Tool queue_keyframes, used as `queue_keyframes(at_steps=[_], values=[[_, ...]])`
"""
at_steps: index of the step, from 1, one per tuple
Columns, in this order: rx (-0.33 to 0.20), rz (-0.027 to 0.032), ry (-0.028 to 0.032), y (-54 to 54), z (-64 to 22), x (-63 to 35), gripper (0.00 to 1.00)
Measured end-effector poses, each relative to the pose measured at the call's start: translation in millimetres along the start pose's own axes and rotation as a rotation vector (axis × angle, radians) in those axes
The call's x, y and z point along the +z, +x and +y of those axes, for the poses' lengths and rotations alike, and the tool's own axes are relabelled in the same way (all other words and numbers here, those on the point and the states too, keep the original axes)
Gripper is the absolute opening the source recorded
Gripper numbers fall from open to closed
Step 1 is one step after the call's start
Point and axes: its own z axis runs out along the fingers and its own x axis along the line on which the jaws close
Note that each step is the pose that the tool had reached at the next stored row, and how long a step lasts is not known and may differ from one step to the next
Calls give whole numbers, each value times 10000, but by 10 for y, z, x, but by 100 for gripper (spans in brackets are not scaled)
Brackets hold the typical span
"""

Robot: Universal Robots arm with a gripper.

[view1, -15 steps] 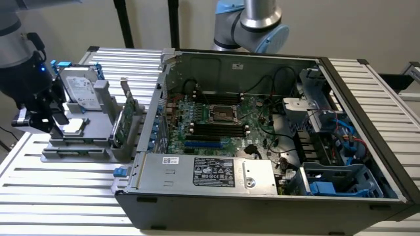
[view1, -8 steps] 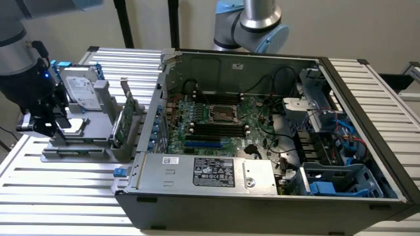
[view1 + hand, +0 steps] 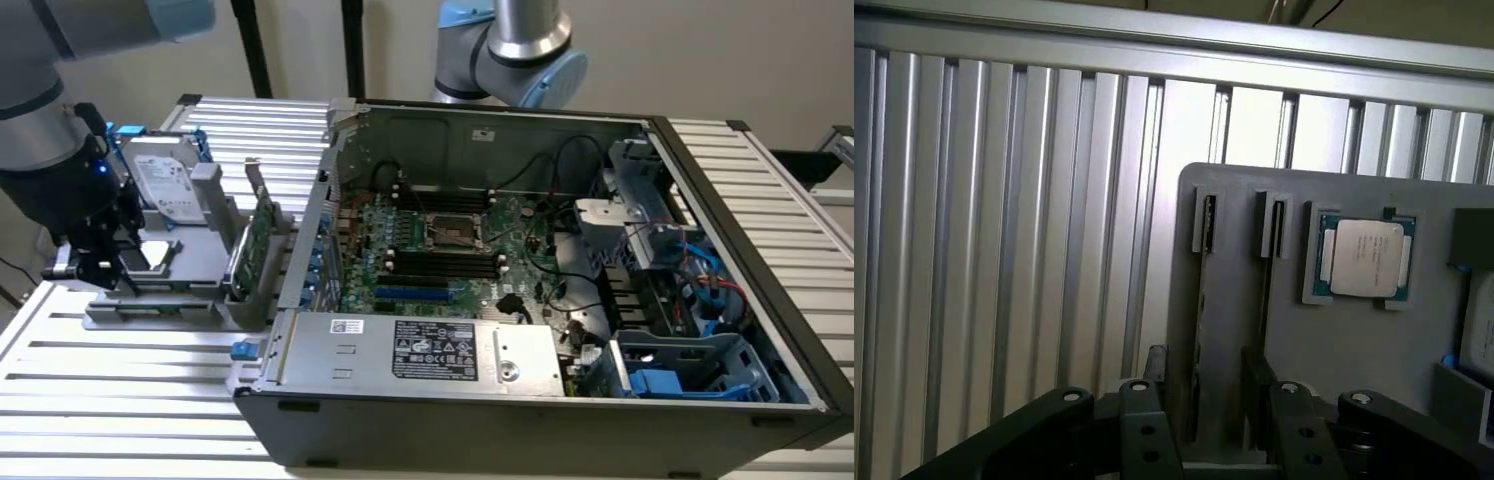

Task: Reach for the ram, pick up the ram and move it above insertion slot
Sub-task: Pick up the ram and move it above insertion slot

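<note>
Spread end effector [image 3: 1214, 440] over ram [image 3: 1200, 310], on edge, lengthwise along grey holder [image 3: 1334, 350]

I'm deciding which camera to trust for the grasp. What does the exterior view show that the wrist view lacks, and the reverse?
Exterior view: the open computer case with its motherboard, and the hard drive standing in the grey holder. Wrist view: the ram edge-on in its slot, close to the open gripper. Both: the gripper, the grey holder and the slatted table.
</note>
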Motion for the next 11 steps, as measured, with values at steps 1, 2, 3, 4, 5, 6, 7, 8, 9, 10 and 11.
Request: queue_keyframes(at_steps=[1, 2, 3, 4, 5, 6, 7, 8, 9, 10, 11], values=[[0, 1, -2, 1, 0, 17, 42], [0, 0, -1, 2, 0, 36, 42], [0, 0, -1, 3, -1, 54, 42], [0, 1, -2, 3, -1, 72, 42], [1, 1, -2, 4, -1, 89, 42], [0, 0, -1, 5, -2, 108, 42], [0, 1, -1, 5, -2, 127, 42], [0, 0, -1, 6, -2, 146, 42], [0, 1, -1, 6, -3, 163, 42], [0, 0, -1, 7, -3, 181, 42], [0, 1, -2, 7, -4, 199, 42]])
